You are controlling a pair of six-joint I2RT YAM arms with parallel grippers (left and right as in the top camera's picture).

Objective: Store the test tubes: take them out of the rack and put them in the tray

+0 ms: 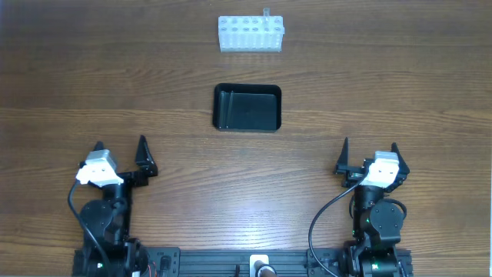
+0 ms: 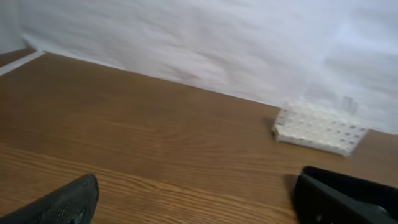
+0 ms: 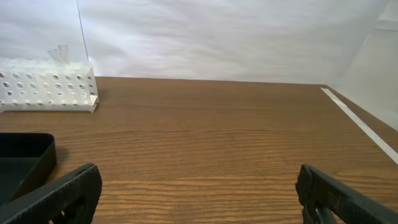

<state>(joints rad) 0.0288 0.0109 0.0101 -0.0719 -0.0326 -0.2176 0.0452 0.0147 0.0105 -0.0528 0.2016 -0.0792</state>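
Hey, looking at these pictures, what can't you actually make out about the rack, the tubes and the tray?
Tube count in the rack: top view, clear tubes too small against white plastic; one test tube visibly sticks up.
Contents of the tray: top view, faint streak by its left wall, tube or glare.
Inside of the tray: right wrist view, cut off by the edge, hidden by its wall.

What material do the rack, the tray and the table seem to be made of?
The rack looks like white plastic, moulded with rows of holes. The tray seems glossy black plastic: its floor reflects light. The table shows brown wood grain; solid wood or laminate, I cannot tell.
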